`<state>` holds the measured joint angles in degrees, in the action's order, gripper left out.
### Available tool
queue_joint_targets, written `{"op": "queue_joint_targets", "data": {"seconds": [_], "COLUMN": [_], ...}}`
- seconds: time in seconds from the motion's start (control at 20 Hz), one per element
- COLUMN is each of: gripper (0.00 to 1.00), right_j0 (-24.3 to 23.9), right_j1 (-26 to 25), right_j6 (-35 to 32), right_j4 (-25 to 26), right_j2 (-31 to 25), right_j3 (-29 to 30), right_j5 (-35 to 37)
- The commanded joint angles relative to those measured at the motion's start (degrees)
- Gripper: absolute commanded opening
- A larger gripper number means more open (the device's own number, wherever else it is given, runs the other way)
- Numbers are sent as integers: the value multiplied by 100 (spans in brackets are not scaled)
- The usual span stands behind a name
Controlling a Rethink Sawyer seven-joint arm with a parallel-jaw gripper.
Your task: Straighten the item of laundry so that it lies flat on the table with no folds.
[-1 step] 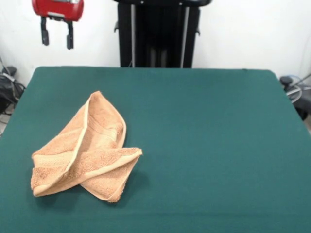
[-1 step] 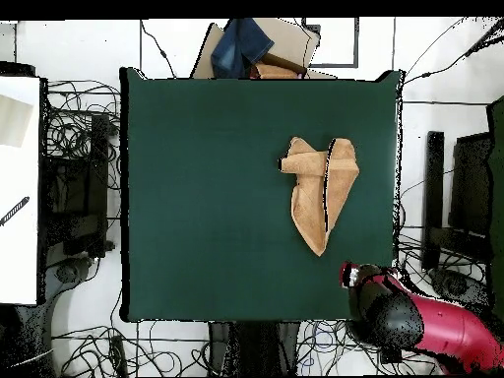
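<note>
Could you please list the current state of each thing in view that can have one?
Towel: crumpled, folded over itself, not flat; lying apart from the hand.
Hand: open, empty, raised clear of the table at its far edge.
Table: green cover smooth, bearing only the towel.

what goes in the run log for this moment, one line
towel: crumpled, folded over itself | table: towel off-centre | gripper: open, raised off the table, holding nothing | task: not done
</note>
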<state>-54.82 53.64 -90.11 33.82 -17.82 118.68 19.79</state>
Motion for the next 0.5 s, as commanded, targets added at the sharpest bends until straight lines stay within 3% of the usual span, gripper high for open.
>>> {"op": "queue_joint_targets", "data": {"seconds": [0.05, 0.5], "gripper": [100, 100], "right_j0": [574, 761], "right_j1": [-493, -152], "right_j6": [-1569, -1202], "right_j4": [-75, -541], "right_j2": [691, 983], "right_j3": [-204, -140], "right_j5": [-975, -651]}}
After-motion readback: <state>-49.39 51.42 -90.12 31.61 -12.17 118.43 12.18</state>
